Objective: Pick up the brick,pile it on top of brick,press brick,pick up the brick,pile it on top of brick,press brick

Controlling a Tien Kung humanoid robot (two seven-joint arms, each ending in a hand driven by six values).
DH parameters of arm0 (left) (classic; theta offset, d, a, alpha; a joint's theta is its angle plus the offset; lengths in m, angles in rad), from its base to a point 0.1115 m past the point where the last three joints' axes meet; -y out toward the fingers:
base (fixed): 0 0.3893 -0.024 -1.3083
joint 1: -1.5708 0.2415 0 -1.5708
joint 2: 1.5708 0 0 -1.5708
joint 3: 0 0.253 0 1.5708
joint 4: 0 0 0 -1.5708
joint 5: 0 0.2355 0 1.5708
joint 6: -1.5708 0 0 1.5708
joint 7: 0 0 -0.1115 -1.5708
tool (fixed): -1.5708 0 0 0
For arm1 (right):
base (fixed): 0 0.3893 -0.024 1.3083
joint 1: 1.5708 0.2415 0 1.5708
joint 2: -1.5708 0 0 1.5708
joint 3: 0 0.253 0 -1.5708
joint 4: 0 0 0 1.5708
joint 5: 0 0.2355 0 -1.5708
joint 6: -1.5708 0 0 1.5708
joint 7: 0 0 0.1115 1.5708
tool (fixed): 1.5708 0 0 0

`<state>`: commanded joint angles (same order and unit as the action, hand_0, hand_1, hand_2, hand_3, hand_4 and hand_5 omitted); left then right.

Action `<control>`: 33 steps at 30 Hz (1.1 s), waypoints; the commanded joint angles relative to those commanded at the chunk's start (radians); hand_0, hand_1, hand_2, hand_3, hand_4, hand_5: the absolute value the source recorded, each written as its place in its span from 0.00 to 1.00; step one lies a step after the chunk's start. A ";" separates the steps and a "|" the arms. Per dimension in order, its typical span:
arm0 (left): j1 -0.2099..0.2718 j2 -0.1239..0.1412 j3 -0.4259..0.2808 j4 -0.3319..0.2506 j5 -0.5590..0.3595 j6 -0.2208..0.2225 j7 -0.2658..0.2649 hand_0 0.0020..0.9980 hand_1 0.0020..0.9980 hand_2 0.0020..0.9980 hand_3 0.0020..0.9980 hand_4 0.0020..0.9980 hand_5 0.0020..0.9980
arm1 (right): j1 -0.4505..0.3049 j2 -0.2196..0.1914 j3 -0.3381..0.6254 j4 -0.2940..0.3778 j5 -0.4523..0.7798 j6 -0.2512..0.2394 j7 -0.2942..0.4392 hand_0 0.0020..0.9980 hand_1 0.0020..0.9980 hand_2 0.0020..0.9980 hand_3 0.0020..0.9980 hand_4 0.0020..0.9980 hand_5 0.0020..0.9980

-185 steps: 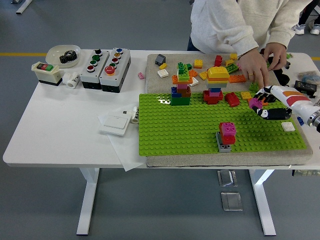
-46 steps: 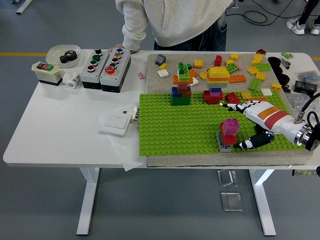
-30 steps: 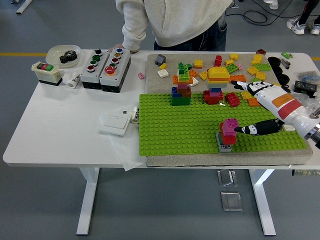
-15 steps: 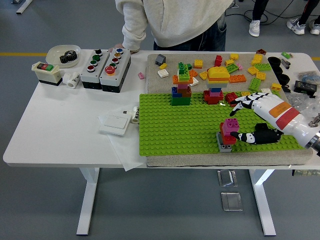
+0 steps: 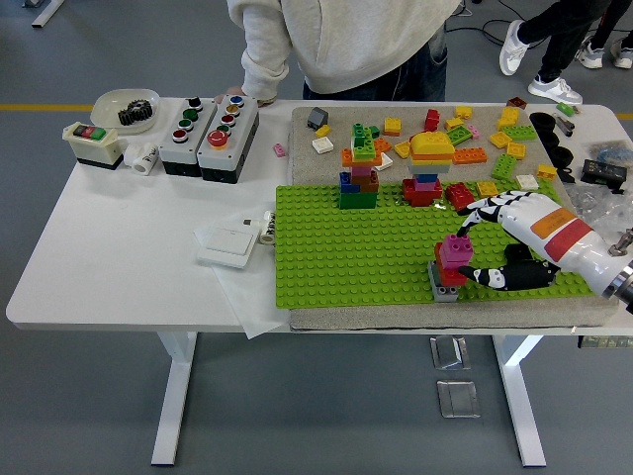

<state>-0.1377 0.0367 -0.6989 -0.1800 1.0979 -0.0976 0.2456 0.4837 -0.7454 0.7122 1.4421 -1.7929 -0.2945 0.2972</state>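
Right hand (image 5: 473,247) reaches in from the right over the green baseplate (image 5: 346,252), white-and-black fingers (image 5: 478,212) fanned toward the small brick stack (image 5: 450,265). Left arm not in view.

Stack stands near the baseplate's front edge, right of centre: grey brick (image 5: 441,287) at the bottom, red above, magenta brick (image 5: 456,248) on top. It looks upright, and the top brick seems seated.

Hand state: upper fingers reach to the magenta brick's back edge, the thumb lies lower beside the red brick. Nothing is lifted; fingers are spread rather than clenched. Whether the fingertips touch the brick or sit just beside it cannot be told.

Key relation: stack lies directly left of the hand, on the line of the forearm, so the right hand is the only one placed to act. A press would have to come down along the stack's vertical axis, and a fingertip is at the top brick's upper back edge.

Loose bricks (image 5: 499,139) lie scattered on the mat beyond the baseplate, behind the hand. A person (image 5: 346,40) stands at the far side of the tabletop (image 5: 119,247), hand by the button boxes (image 5: 210,134).
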 joint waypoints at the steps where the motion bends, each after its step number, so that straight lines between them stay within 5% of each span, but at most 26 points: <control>1: 0.000 0.000 0.000 0.000 -0.001 0.000 0.000 0.80 0.71 0.59 0.53 0.52 0.51 | 0.001 0.000 -0.003 -0.002 0.000 0.001 -0.001 0.73 0.69 0.74 0.59 0.82 0.52; 33: -0.004 0.000 0.014 0.000 -0.016 0.001 -0.002 0.80 0.71 0.59 0.53 0.52 0.51 | 0.022 0.035 -0.032 -0.073 0.000 0.005 -0.012 0.73 0.70 0.74 0.60 0.82 0.51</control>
<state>-0.1421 0.0362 -0.6852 -0.1800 1.0823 -0.0963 0.2438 0.5060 -0.7103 0.6800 1.3687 -1.7934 -0.2892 0.2853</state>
